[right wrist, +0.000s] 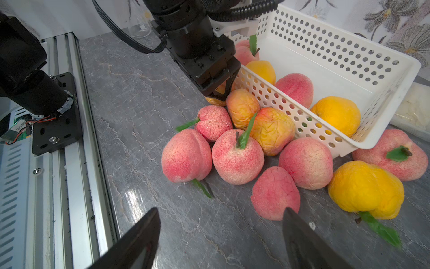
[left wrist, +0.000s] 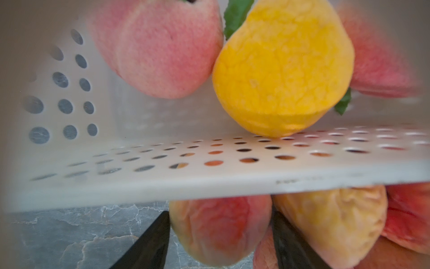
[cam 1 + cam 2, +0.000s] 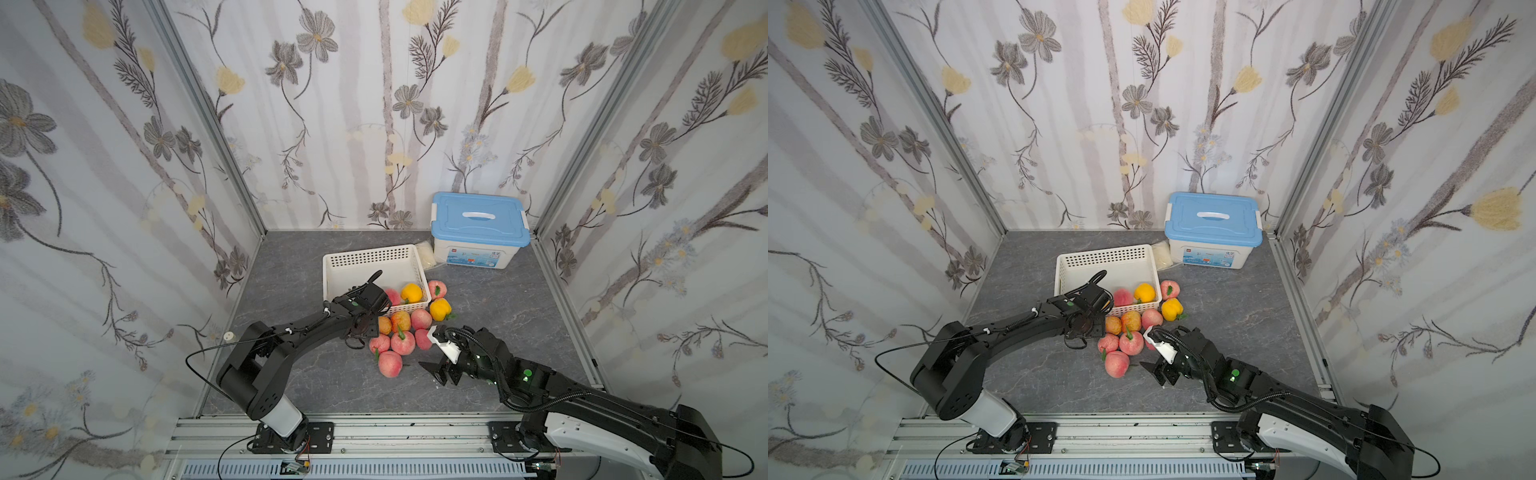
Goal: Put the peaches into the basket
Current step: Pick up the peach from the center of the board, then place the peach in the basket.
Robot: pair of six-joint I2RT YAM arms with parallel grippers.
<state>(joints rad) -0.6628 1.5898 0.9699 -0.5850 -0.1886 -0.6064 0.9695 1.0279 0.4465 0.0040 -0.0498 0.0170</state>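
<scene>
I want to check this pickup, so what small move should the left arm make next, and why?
Probably close the left gripper firmly on the orange-pink peach before lifting. Its fingers flank that peach on both sides, the peach lies just outside the near wall of the basket, and whether they grip it yet is unclear.

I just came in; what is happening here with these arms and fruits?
Two robot arms work on the grey table. A few toy peaches lie in the white basket already; most lie in a pile just outside its near wall. The left gripper reaches down beside that wall, its jaws on either side of an orange-red peach; whether they grip it I cannot tell. The right gripper hovers open and empty by the pile.
</scene>
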